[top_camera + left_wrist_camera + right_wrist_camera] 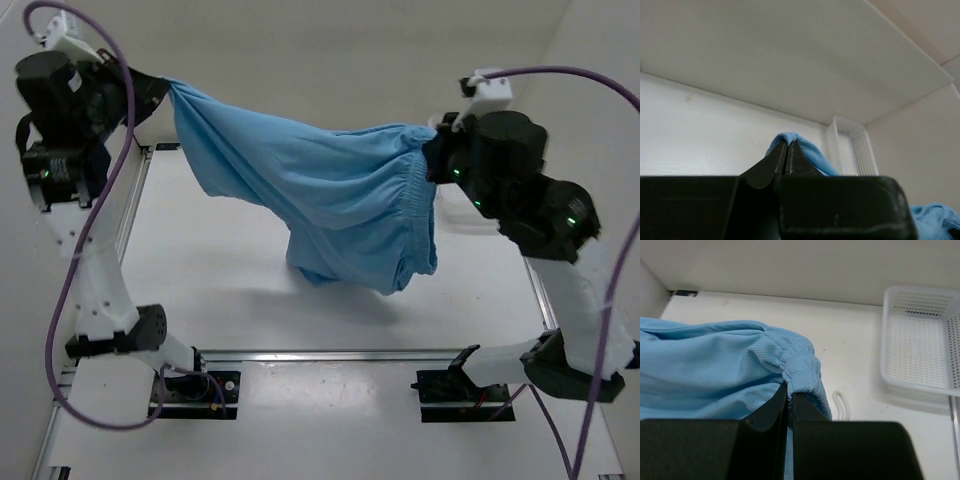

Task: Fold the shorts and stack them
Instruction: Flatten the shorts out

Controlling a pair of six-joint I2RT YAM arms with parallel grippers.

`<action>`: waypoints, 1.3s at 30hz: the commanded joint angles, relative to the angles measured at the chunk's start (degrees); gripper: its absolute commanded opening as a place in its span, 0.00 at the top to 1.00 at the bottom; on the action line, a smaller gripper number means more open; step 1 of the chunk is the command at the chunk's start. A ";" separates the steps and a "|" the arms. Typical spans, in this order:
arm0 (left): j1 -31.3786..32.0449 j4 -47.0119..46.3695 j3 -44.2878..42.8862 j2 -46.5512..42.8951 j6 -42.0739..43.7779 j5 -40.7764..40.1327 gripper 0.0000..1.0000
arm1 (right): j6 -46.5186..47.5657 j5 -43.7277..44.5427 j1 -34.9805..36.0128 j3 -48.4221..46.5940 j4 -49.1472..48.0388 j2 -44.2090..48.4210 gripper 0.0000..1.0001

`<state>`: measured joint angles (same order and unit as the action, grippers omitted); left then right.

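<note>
The light sky-blue shorts (330,195) hang in the air, stretched between both grippers, with the lower part sagging toward the table. My left gripper (165,92) is shut on a corner of the fabric (790,137) at the upper left. My right gripper (435,150) is shut on the gathered elastic waistband (802,372) at the right. The white drawstring loop (840,406) dangles beside the right fingers. The blue fabric (705,370) fills the left of the right wrist view.
A white plastic mesh basket (920,345) stands on the table to the right; it also shows in the left wrist view (852,147). Aluminium rails (330,354) frame the white table (230,290). Walls close in at the back and sides.
</note>
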<state>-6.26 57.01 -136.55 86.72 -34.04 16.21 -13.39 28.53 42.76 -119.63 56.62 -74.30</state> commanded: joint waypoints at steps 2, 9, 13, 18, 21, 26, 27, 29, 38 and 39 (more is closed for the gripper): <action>0.10 1.17 -0.65 11.61 -0.50 3.92 0.90 | 5.29 9.26 -1.01 2.83 -7.31 -11.44 1.00; 1.16 0.10 -2.38 26.17 -0.41 1.36 0.85 | -2.40 -7.85 -14.60 -9.78 -4.91 -34.55 0.86; 3.18 8.21 -7.48 28.53 4.85 5.07 0.08 | -5.33 -13.41 -17.89 -27.59 7.19 -44.98 0.00; 6.60 0.38 24.97 8.41 6.88 0.16 0.00 | -8.49 -18.41 -19.03 10.77 -8.70 -28.90 0.08; 11.80 -2.43 44.88 -1.53 6.80 -3.02 0.12 | -10.17 -24.05 -20.79 27.49 -12.67 -21.16 0.82; 22.59 -7.69 73.76 -11.47 0.04 -2.15 0.25 | -11.84 -31.42 -21.84 42.80 -18.12 -18.77 0.62; 24.00 -8.75 76.93 -12.70 -0.49 -0.93 0.14 | -12.79 -32.65 -21.85 44.82 -18.65 -19.56 0.20; 27.25 -10.25 83.78 -14.38 -1.02 0.92 0.00 | -15.43 -32.67 -21.85 44.84 -18.65 -20.96 0.00; 28.58 -20.17 91.29 -6.76 -2.78 1.11 0.00 | -20.71 -38.99 -24.13 41.94 -25.15 -32.82 0.10; 28.59 -20.80 90.59 -5.52 -3.39 0.24 0.00 | -20.71 -38.21 -24.13 41.42 -25.68 -33.62 0.12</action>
<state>21.65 43.51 -45.08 78.13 -35.81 15.94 -31.70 -8.19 19.18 -74.91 34.85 -105.78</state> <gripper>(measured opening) 0.998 0.898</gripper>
